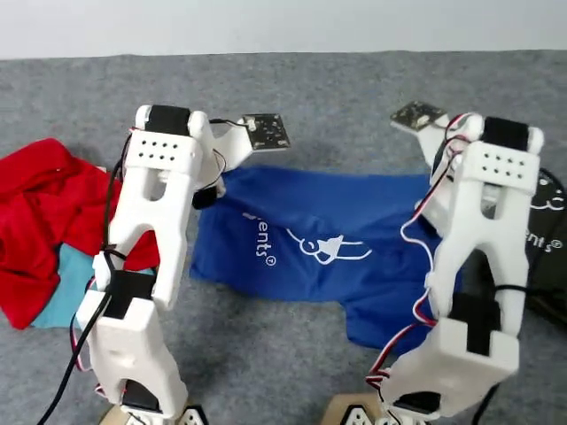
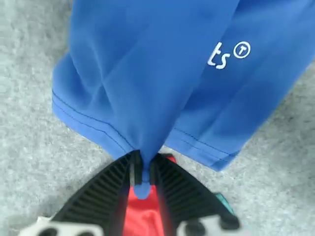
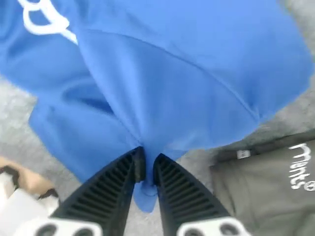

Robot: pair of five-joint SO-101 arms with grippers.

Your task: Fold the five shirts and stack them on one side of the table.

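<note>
High view: the blue shirt (image 1: 310, 235) lies spread across the middle of the grey table (image 1: 354, 88), printed side up, between my two arms. A red shirt (image 1: 40, 212) is heaped over a teal shirt (image 1: 60, 297) at one side, and a dark shirt (image 1: 547, 226) lies at the other. My left claw (image 2: 142, 160) is clamped on a pinch of the blue cloth at its hemmed edge, the fabric drawn up into a peak between the ribbed pads. My right claw (image 3: 146, 158) is closed the same way on a fold at the opposite side, just beside the dark shirt. The blue shirt looks light, thin and wholly limp: it drapes from each pinch in soft creases and holds no shape of its own. I judge it would sag in the middle if lifted, so it needs carrying taut between both claws. The knit seems grippy enough against the ribbed pads, but a shallow pinch could slip; the stitched hems and corners look the surest places to hold it.
</note>
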